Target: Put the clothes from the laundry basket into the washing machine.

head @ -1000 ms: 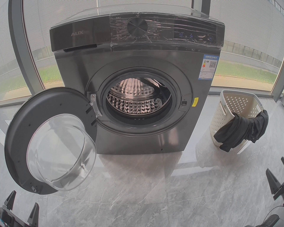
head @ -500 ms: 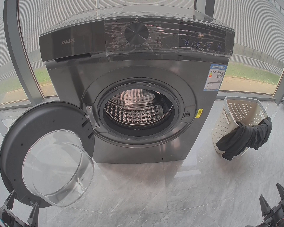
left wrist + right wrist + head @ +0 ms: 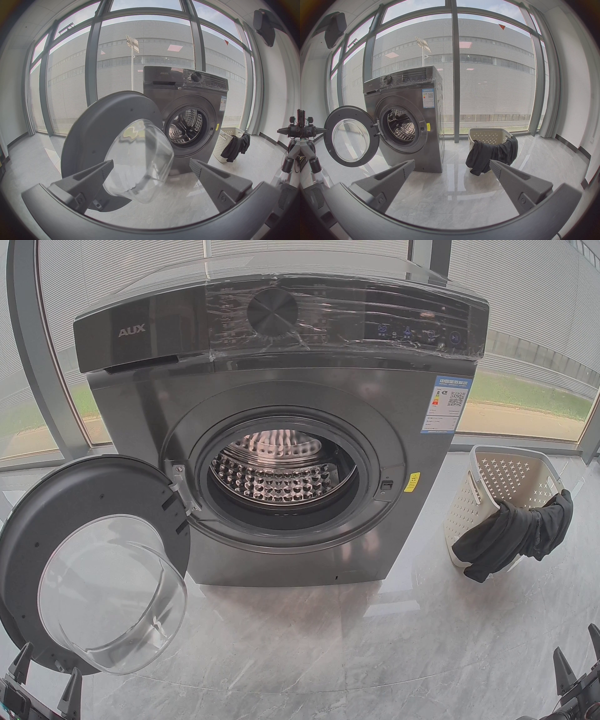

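Observation:
A grey front-loading washing machine [image 3: 281,396] stands ahead, its round door [image 3: 87,559] swung open to the left and its steel drum [image 3: 278,474] showing no clothes. To its right a white perforated laundry basket [image 3: 500,484] sits on the floor with a dark garment [image 3: 512,534] draped over its front rim. My left gripper [image 3: 45,677] is low at the left, open, just in front of the door [image 3: 125,147]. My right gripper [image 3: 581,659] is low at the right, open and holding nothing, well short of the basket [image 3: 487,136] and garment [image 3: 490,154].
Glossy grey marble floor [image 3: 350,640] stretches between me and the machine. Tall windows [image 3: 537,334] with dark frames run behind the machine and basket. The open door [image 3: 87,559] juts out over the floor on the left.
The whole view has shifted: the machine looms larger and sits slightly further left, so the camera moved closer. The right gripper sits lower in the picture than a second ago. Basket and garment lie unchanged.

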